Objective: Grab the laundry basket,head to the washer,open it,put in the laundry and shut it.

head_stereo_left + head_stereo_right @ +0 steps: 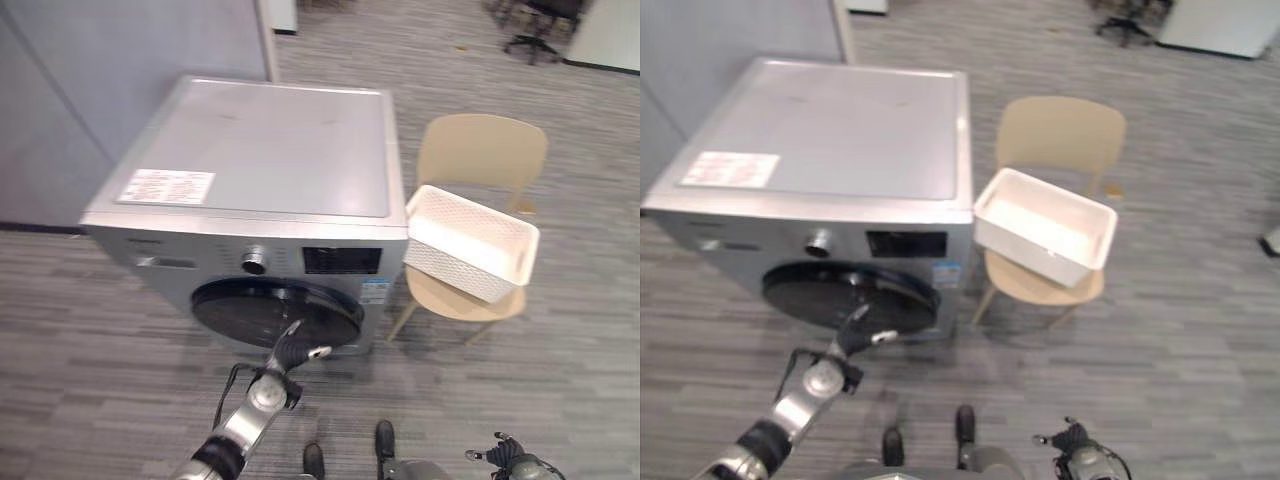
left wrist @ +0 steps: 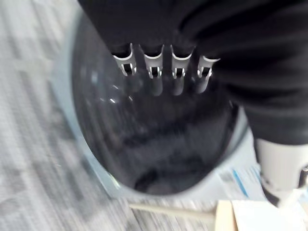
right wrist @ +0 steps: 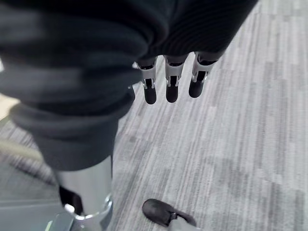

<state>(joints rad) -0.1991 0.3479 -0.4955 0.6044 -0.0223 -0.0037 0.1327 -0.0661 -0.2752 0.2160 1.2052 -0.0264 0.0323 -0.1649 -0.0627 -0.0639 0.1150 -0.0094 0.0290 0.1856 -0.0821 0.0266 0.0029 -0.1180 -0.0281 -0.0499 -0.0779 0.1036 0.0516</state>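
A silver front-loading washer stands on grey carpet, its dark round door closed and facing me. My left hand reaches up to the door's lower right part. Its fingers are straight and point at the dark glass; I cannot tell whether they touch it. The white laundry basket sits tilted on a tan chair just right of the washer, its inside showing white. My right hand hangs low at the right, its fingers relaxed over the carpet, holding nothing.
A blue-grey partition stands behind the washer at the left. A dark office chair is far back at the right. The washer's knob and display sit above the door.
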